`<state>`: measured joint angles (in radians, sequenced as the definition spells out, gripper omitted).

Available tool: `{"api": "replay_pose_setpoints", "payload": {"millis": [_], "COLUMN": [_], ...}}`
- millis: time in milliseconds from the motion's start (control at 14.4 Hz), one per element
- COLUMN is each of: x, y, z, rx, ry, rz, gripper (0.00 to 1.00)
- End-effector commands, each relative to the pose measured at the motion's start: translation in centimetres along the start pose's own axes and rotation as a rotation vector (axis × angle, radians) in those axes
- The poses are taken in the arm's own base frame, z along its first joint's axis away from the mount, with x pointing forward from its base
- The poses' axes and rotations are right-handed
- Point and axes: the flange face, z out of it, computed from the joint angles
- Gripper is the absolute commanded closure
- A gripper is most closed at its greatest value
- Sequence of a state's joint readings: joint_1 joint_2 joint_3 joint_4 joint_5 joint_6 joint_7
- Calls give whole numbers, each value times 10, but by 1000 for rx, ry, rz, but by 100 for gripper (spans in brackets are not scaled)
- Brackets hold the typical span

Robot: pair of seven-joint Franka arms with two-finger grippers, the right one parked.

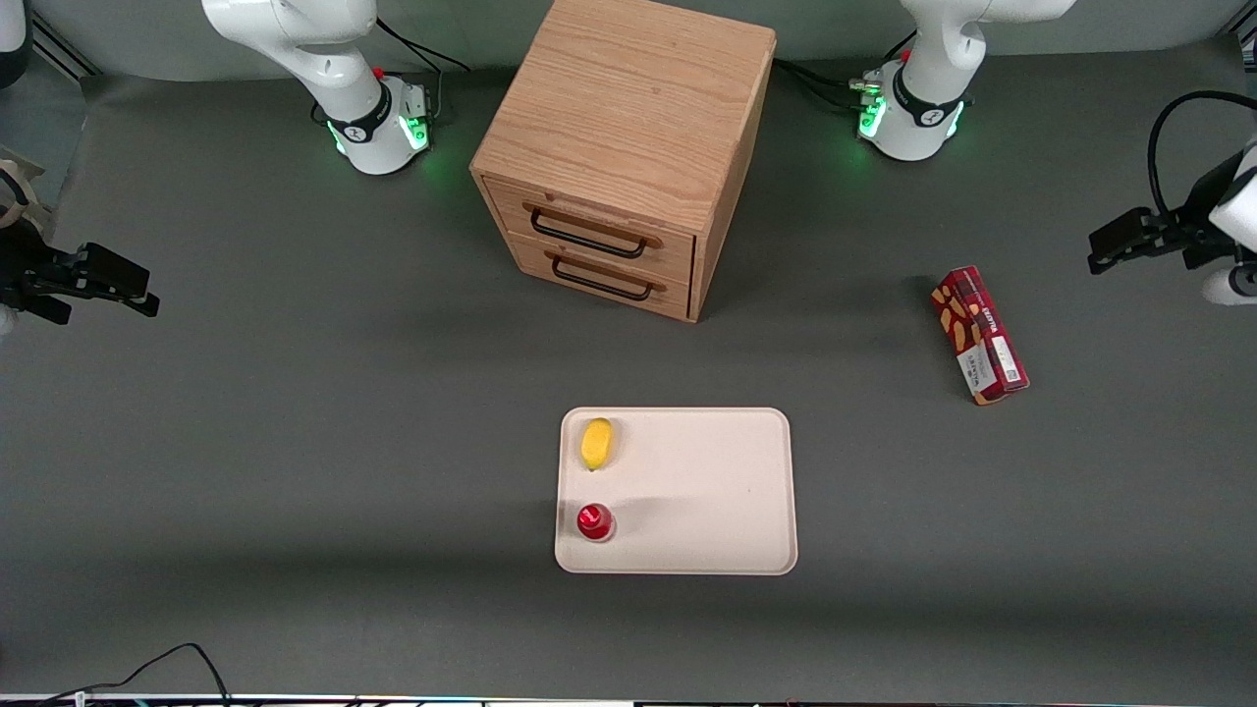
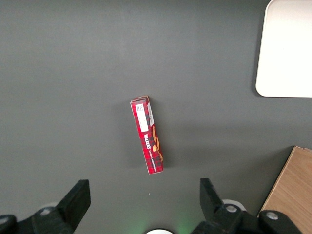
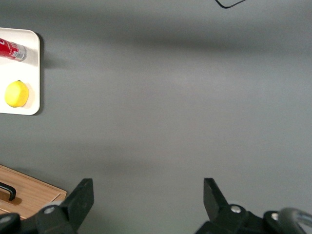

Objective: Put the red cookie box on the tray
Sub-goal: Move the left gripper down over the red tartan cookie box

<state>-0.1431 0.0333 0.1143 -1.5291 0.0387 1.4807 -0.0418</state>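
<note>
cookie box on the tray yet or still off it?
Off. The red cookie box lies on the table, apart from the tray; the open gripper hovers above it.

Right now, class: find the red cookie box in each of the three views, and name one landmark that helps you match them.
Front view: red cookie box lies on the table toward the working arm's end, apart from the tray.
Left wrist view: box lies on bare table, ahead of the open gripper.
Right wrist view: not in it.
Shared landmark: the tray.
</note>
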Motion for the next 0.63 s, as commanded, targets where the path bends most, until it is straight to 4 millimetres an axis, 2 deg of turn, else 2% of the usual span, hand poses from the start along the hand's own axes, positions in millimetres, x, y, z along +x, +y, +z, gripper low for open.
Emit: {"api": "replay_pose_setpoints", "payload": {"millis": [0, 278, 348, 487, 557], "x": [10, 9, 9, 16, 16], "y": [3, 2, 0, -3, -5], "z": [-6, -1, 7, 48, 96], "rx": [4, 6, 8, 13, 10], "ry": [-19, -42, -64, -127, -153], "rz": [-2, 18, 26, 58, 52], "gripper": [0, 0, 0, 0, 0]}}
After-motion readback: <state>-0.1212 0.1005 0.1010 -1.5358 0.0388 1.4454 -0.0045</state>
